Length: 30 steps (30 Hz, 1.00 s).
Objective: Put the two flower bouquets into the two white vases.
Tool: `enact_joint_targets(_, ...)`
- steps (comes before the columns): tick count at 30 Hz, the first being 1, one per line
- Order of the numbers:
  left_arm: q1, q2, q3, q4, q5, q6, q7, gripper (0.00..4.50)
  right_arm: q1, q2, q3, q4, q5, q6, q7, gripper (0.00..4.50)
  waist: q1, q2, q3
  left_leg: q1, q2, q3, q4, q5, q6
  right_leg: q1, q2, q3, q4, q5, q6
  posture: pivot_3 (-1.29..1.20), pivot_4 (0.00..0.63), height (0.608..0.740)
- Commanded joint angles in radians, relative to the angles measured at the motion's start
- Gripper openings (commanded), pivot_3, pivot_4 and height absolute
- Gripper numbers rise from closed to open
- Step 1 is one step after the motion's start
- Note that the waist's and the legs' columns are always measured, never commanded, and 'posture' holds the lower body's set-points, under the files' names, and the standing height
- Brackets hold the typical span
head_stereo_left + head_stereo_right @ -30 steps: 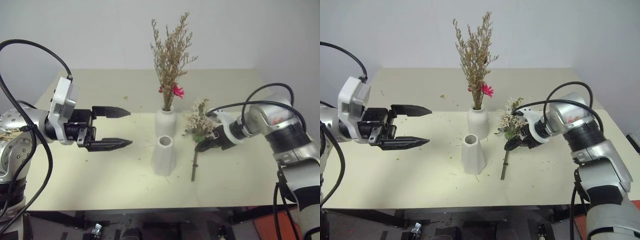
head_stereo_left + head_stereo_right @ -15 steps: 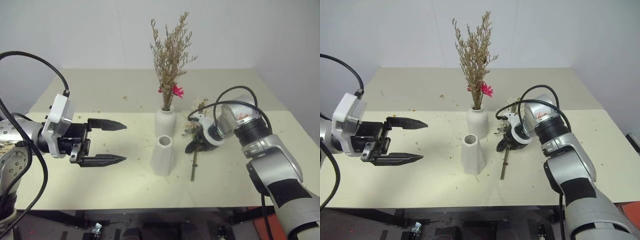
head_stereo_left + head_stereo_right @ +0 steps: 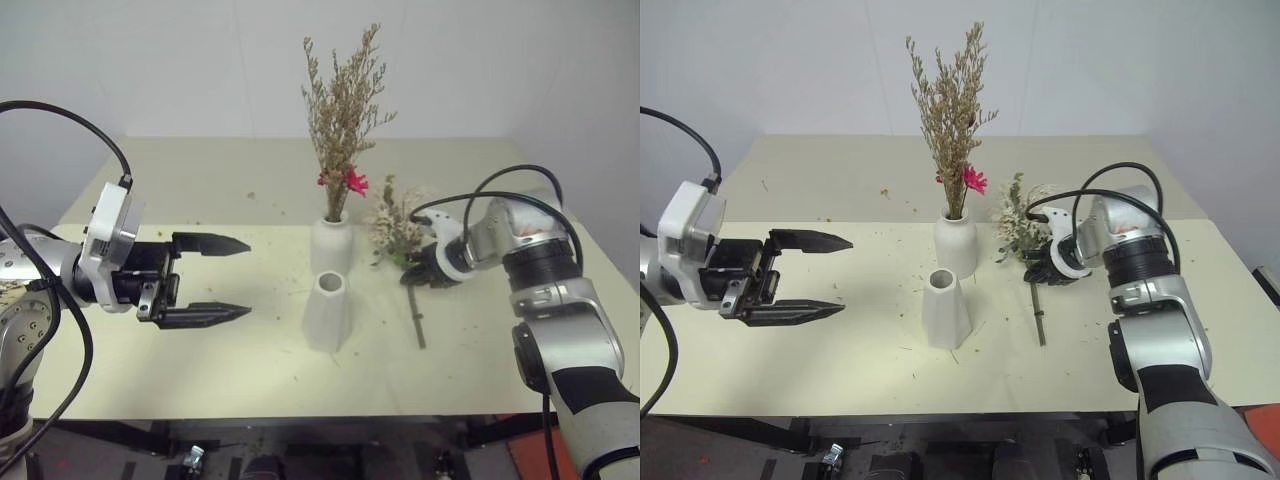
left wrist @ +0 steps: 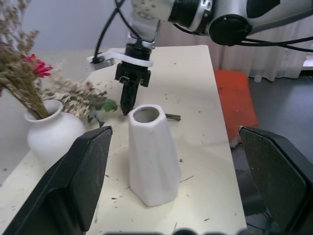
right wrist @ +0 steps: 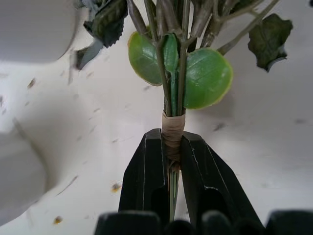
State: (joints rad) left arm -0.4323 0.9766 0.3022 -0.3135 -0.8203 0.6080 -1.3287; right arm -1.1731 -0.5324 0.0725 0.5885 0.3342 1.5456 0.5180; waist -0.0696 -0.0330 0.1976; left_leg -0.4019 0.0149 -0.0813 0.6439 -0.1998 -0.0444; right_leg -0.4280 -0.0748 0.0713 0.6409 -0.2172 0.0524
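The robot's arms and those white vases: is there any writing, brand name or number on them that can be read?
None can be read.
Right arm: a small reddish mark on the silver casing, too blurred to read.
Rounded vase and cone vase: plain white, no markings.
Left hand: no lettering visible.

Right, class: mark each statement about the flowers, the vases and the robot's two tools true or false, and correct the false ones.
1. The brown grass bouquet stands in the rounded vase. True.
2. The cone vase holds the cream bouquet. False: its mouth is empty.
3. The right tool is shut on the cream bouquet's stems. True.
4. The left tool grips the cone vase. False: it is open, to the vase's left and apart from it.
5. The cone vase lies on its side. False: it stands upright on the table.
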Motion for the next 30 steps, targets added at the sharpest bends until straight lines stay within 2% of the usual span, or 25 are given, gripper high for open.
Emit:
enact_joint_targets(1,-0.030,0.006,-0.006,0.028,-0.001,-0.026,-0.021,4.50,0.042,-0.027,-0.186,-0.122,-0.020,-0.150,-0.094,0.22,0.000,0.000,0.000,0.000,0.000,0.000,0.000,0.000,0.000,0.000,0.000,0.000,0.000,0.000,0.000,0.00,0.150,0.740)
enact_joint_targets(6,-0.041,0.000,-0.019,0.043,-0.033,0.002,-0.030,4.50,0.114,0.053,-0.436,-0.300,-0.012,-0.398,-0.279,0.22,-0.005,0.000,0.000,0.000,0.000,0.000,-0.001,0.000,0.000,-0.001,0.000,0.000,0.000,-0.001,0.001,0.00,0.150,0.740)
enact_joint_targets(12,-0.049,0.030,-0.038,0.067,-0.015,0.011,-0.064,4.50,0.143,0.107,-0.631,-0.489,0.200,-0.593,-0.157,0.22,-0.005,0.001,0.001,0.001,0.001,0.000,-0.001,0.000,0.000,0.000,0.001,0.001,0.001,0.000,0.001,0.00,0.150,0.740)
enact_joint_targets(13,-0.046,0.034,-0.034,0.072,-0.015,0.012,-0.067,4.50,0.151,0.106,-0.630,-0.508,0.223,-0.603,-0.135,0.22,-0.003,0.001,0.001,0.000,0.001,0.000,-0.001,0.000,0.000,0.000,0.001,0.001,0.000,0.000,0.001,0.00,0.150,0.740)
enact_joint_targets(16,-0.010,0.045,-0.011,0.072,-0.008,0.023,-0.044,4.50,0.197,0.086,-0.597,-0.649,0.387,-0.603,0.074,0.22,-0.002,0.001,0.001,0.001,0.001,0.000,-0.001,0.000,0.000,0.000,0.001,0.001,0.000,0.000,0.001,0.00,0.150,0.740)
enact_joint_targets(18,0.010,0.051,0.005,0.069,-0.014,0.028,-0.033,4.50,0.213,0.075,-0.573,-0.694,0.451,-0.594,0.140,0.22,-0.006,0.002,0.001,0.001,0.001,0.000,-0.001,0.000,0.000,0.001,0.001,0.001,0.000,-0.001,0.001,0.00,0.150,0.740)
enact_joint_targets(24,0.059,0.064,0.043,0.047,-0.028,0.043,-0.009,4.50,0.259,0.071,-0.446,-0.763,0.536,-0.597,0.251,0.22,-0.004,0.002,0.001,0.003,0.003,0.000,-0.001,0.000,0.000,0.002,0.002,0.001,0.001,-0.003,0.004,0.00,0.150,0.740)
enact_joint_targets(30,0.077,0.065,0.057,0.024,-0.037,0.060,0.005,4.50,0.270,0.079,-0.350,-0.774,0.564,-0.612,0.302,0.22,0.000,0.002,0.001,0.003,0.002,0.000,-0.001,0.000,0.000,0.001,0.001,0.001,0.000,-0.003,0.004,0.00,0.150,0.740)
